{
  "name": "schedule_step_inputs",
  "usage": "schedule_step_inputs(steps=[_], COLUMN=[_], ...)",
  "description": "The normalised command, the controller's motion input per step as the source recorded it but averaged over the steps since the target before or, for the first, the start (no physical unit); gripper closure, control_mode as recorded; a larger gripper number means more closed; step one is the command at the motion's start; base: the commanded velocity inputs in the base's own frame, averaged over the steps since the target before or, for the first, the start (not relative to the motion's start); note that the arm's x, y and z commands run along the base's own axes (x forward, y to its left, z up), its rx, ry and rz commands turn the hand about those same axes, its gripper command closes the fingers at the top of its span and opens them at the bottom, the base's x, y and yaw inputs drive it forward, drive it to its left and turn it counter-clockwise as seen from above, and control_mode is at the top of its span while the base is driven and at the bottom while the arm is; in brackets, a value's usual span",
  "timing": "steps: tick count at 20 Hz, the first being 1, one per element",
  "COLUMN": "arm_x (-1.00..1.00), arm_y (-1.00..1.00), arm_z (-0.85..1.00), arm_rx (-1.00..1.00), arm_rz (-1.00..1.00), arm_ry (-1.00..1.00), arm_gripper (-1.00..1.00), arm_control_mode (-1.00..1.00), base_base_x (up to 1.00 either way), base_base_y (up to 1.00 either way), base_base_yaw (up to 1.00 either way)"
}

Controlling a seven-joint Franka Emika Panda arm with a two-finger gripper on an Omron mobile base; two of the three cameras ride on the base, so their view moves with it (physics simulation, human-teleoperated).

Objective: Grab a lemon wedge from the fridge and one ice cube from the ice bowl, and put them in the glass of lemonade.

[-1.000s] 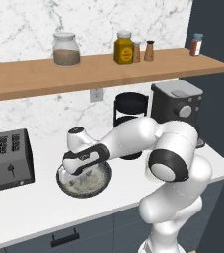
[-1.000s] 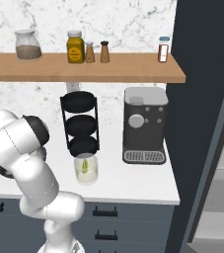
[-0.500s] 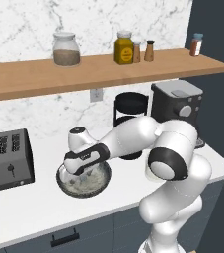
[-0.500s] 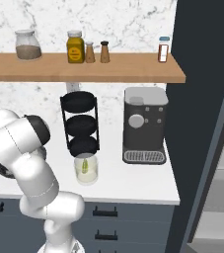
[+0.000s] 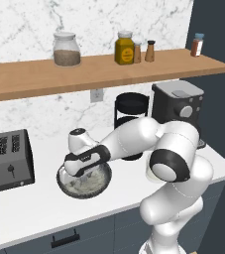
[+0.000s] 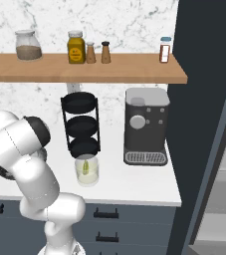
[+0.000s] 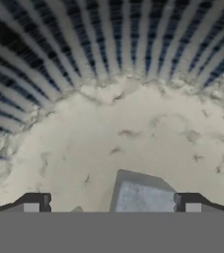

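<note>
Ice bowl (image 5: 84,184): claw (image 7: 111,202) inside, straddling ice cube (image 7: 142,195).

Ice bowl (image 5: 72,186) — far rim and part of the interior hidden behind the robot's hand. Ice cube (image 7: 144,195) between the fingertips (image 7: 33,202) — lower part cut off at the hand view's bottom edge; contact cannot be told. Toaster (image 5: 5,161) and fridge (image 6: 204,124) cropped by frame edges.
</note>
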Motion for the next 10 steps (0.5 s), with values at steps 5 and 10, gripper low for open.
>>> schedule_step_inputs(steps=[5, 10], arm_x=[0.0, -0.01], arm_y=[0.0, 0.0], arm_z=[0.0, 0.0], arm_rx=[0.0, 0.0], arm_rz=[0.0, 0.0], arm_ry=[0.0, 0.0], arm_gripper=[1.0, 1.0], arm_control_mode=[-1.0, -1.0], base_base_x=[0.0, 0.0], base_base_y=[0.0, 0.0], base_base_yaw=[0.0, 0.0])
